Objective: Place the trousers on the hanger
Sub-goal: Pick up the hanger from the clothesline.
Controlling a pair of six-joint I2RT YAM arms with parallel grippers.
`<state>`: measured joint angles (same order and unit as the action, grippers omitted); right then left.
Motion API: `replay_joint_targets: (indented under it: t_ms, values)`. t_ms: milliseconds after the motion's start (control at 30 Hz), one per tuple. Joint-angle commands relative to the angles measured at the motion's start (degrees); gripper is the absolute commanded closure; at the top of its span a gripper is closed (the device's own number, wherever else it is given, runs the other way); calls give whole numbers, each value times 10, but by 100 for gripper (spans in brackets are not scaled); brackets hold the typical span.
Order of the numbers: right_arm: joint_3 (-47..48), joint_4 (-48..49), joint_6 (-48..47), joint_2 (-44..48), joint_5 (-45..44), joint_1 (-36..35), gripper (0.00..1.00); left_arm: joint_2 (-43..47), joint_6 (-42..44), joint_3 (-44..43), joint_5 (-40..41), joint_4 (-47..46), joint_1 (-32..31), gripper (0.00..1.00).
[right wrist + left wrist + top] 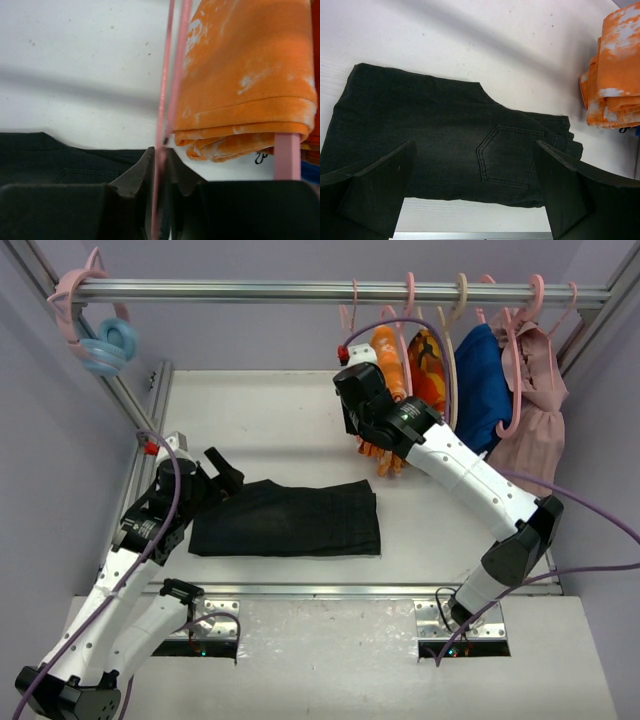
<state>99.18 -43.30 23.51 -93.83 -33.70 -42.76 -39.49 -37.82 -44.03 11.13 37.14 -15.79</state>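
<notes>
Plain faded-black trousers (285, 518); thin pale pink hanger (166, 75). At two o'clock from the trousers hang an orange cloth (240, 75) blotched white, a solid blue garment (482, 385) and a dusty pink dress (540, 410)

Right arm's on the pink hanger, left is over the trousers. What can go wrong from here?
1. The right end effector pinches the thin hanger at its very fingertips; the wire may slip or twist when pulled.
2. The orange cloth hangs right against that wire and may get dragged along.
3. The left end effector is open over the folded trousers; it may catch only the top layer.
</notes>
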Motion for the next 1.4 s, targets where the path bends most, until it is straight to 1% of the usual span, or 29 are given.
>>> replay_joint_targets:
  t_ms: [0,100,200,267,467,567,633,700,767,867,967,1067,1100,1167,1233,1267,1333,1367]
  values:
    - [-31,56,-1,25,-2,-4,93,6,13,-1,-3,-25,4,0]
    - [-38,65,9,44,-1,-5,99,5,13,5,1,-28,5,0]
    - [-40,69,14,62,6,-5,100,-10,13,17,11,-41,5,0]
    - [-43,77,19,84,7,-5,100,-26,4,31,37,-53,5,0]
    - [-71,103,17,150,37,-6,100,-87,-81,49,89,-42,6,0]
    - [-86,113,4,175,65,-6,100,-95,-132,57,132,-36,11,0]
    - [-82,88,2,183,81,-6,100,-99,-161,68,168,-29,21,0]
    - [-93,60,23,194,107,-7,100,-108,-186,74,188,-20,53,0]
    - [-133,50,40,224,134,-20,100,-120,-181,77,179,-29,94,0]
    - [-232,66,65,272,151,-58,100,-155,-143,79,141,-59,156,0]
    - [-322,105,89,293,153,-104,100,-203,-72,80,44,-105,227,0]
    - [-362,132,110,286,151,-166,100,-272,-33,83,-48,-148,284,0]
    - [-373,145,114,283,143,-194,100,-295,-27,86,-68,-157,296,0]
    - [-403,186,135,275,123,-229,100,-314,-21,100,-91,-176,298,0]
    - [-438,225,152,267,86,-276,100,-336,-16,109,-96,-192,299,0]
    - [-455,242,163,261,62,-300,100,-348,-13,111,-103,-202,299,0]
    - [-499,317,214,231,-11,-360,100,-380,-1,118,-135,-226,299,0]
    - [-520,348,242,219,-28,-371,100,-386,0,124,-158,-241,299,1]
